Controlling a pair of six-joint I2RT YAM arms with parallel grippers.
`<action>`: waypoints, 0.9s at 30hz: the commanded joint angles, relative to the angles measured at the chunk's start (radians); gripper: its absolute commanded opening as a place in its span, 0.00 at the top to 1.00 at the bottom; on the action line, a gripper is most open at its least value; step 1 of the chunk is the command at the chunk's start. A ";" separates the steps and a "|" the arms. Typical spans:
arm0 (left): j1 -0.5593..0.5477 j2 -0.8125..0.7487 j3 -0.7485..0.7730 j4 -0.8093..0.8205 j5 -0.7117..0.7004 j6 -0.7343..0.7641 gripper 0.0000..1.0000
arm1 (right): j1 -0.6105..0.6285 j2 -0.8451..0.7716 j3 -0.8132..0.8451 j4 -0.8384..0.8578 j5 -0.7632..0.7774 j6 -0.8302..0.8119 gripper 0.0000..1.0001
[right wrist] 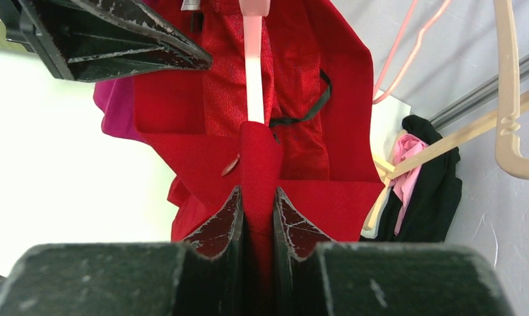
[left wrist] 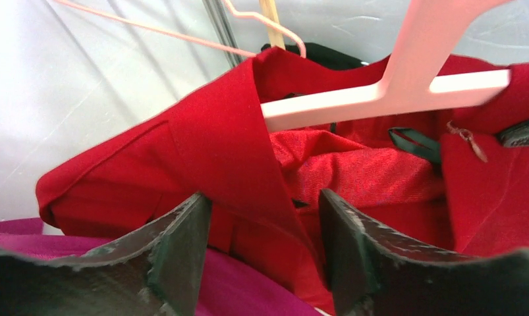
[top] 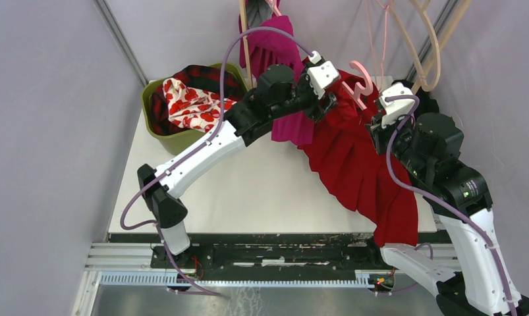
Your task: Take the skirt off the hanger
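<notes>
The red skirt [top: 357,164] lies slanted across the table's right half, its hem hanging over the near edge. Its waistband is still on the pink hanger [top: 360,82], whose pale bar [left wrist: 380,95] runs through the waist opening. My left gripper [left wrist: 265,210] stands open astride a folded corner of the waistband [left wrist: 228,138], with the fabric between the fingers. From the other side my right gripper [right wrist: 257,197] is shut on a pinched fold of the skirt [right wrist: 294,85], just below the hanger bar [right wrist: 253,72]. From above, both grippers [top: 324,99] [top: 380,122] flank the waist.
A green basket [top: 157,135] with plaid and red-and-white clothes stands at the back left. A magenta garment [top: 275,46] hangs behind the left arm. Beige and pink hangers [top: 426,46] hang on the rail at the back right, above black and pink clothes [right wrist: 426,184].
</notes>
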 commanded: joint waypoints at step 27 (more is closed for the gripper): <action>-0.133 -0.124 -0.078 -0.044 0.167 -0.180 0.97 | 0.006 0.040 -0.013 0.301 0.050 0.004 0.99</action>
